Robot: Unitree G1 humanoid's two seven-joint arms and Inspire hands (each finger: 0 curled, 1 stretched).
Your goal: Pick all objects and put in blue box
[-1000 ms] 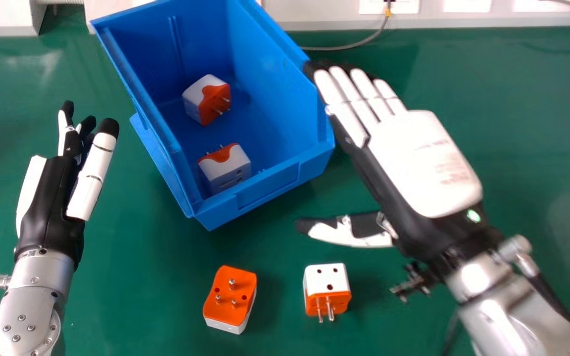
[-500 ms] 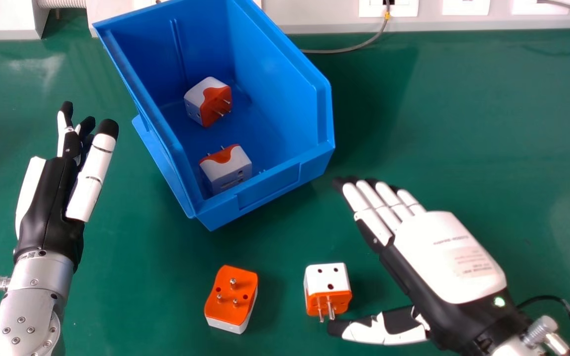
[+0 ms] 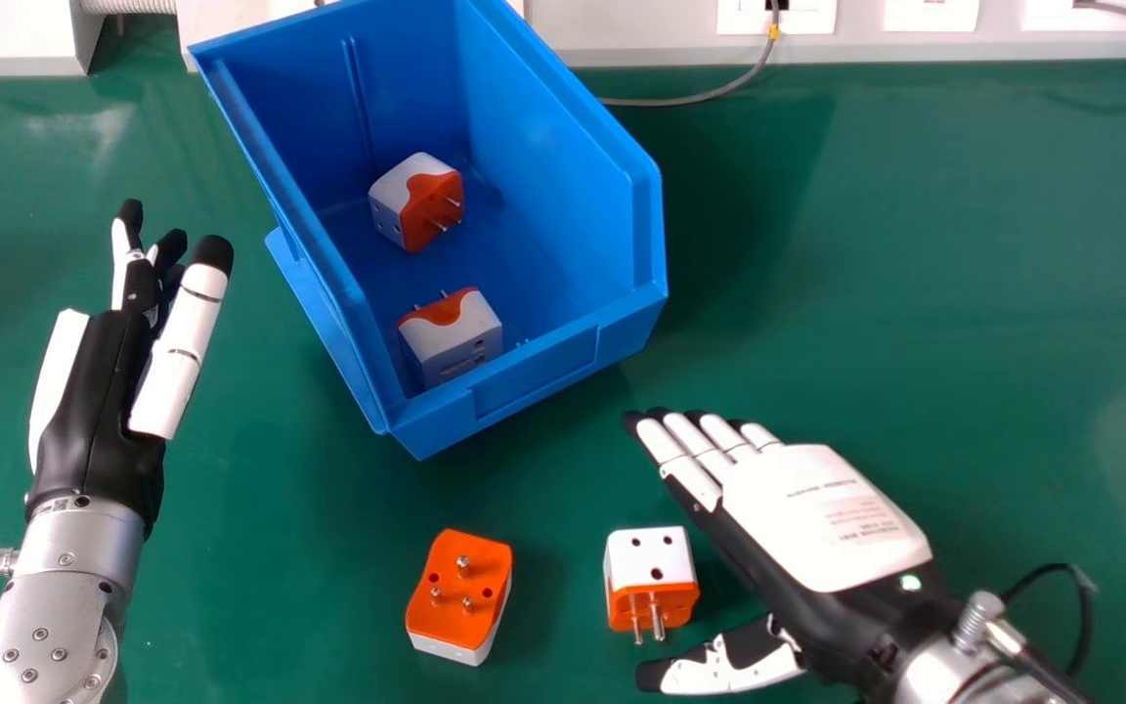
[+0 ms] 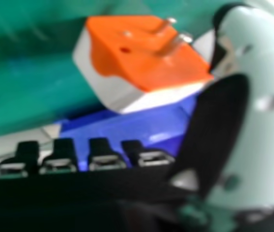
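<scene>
Found the right hand on the near right side of the blue box, fingers straight and close together, thumb spread well away, nothing pinched between. Had the upright adapter on the near side of the box, likely next, judging by the spread thumb and fingers facing it. Called for a level slide leftward, then a squeeze on the white body (not on the prongs, too thin for a safe hold), and only then a lift. Left little slack toward the orange-faced adapter, also on the box's near side but farther left, at risk from an overshooting fingertip. Required a rise clear of the box's near wall before carrying inward above the front stowed adapter and rear stowed adapter. Offered ample green table right of the box for backing off, with the left hand idle on its left.
</scene>
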